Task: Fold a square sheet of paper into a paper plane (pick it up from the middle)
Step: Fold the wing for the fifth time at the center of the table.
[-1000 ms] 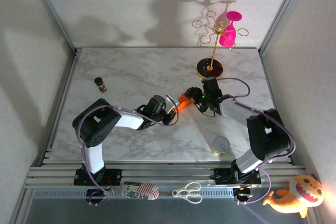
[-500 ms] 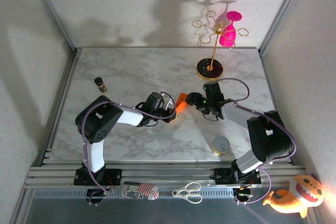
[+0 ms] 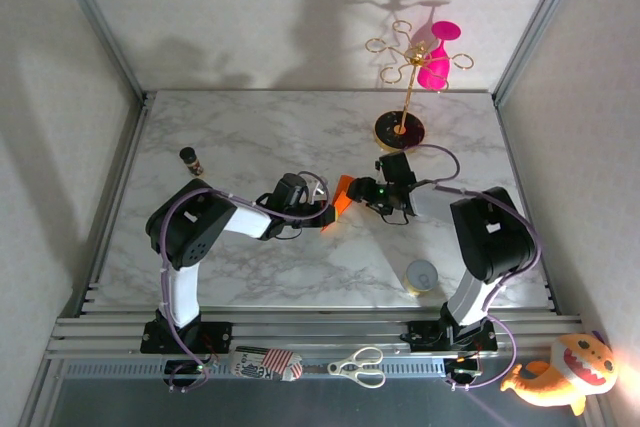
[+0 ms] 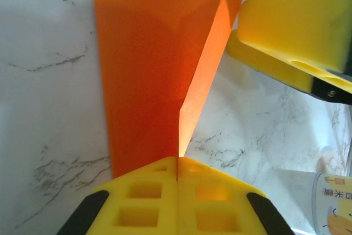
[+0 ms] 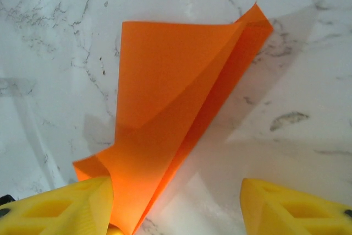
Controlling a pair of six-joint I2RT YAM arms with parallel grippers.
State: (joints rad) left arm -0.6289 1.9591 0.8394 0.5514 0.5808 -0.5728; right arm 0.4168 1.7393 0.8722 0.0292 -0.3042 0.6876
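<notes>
The square sheet of paper (image 3: 343,195) is bright orange and folded lengthwise, standing off the marble table near its middle. My left gripper (image 3: 327,211) is shut on the folded edge. In the left wrist view its yellow pads (image 4: 143,196) press together on the paper (image 4: 148,70), which fans away from them. My right gripper (image 3: 368,193) faces it from the right and is open. In the right wrist view the paper (image 5: 165,97) hangs by the left finger (image 5: 66,207), and the other finger (image 5: 297,207) stands well apart. One right finger (image 4: 297,31) appears in the left wrist view.
A gold stand on a black round base (image 3: 400,129) holds a pink glass (image 3: 436,65) at the back right. A small dark bottle (image 3: 191,160) stands at the left, a round can (image 3: 422,276) near the right arm. Scissors (image 3: 358,367) and a plush toy (image 3: 560,375) lie off the table's front.
My right gripper has moved lower, by the paper, and its jaws have narrowed somewhat. The left gripper has turned nearly in place with the paper still pinched.
</notes>
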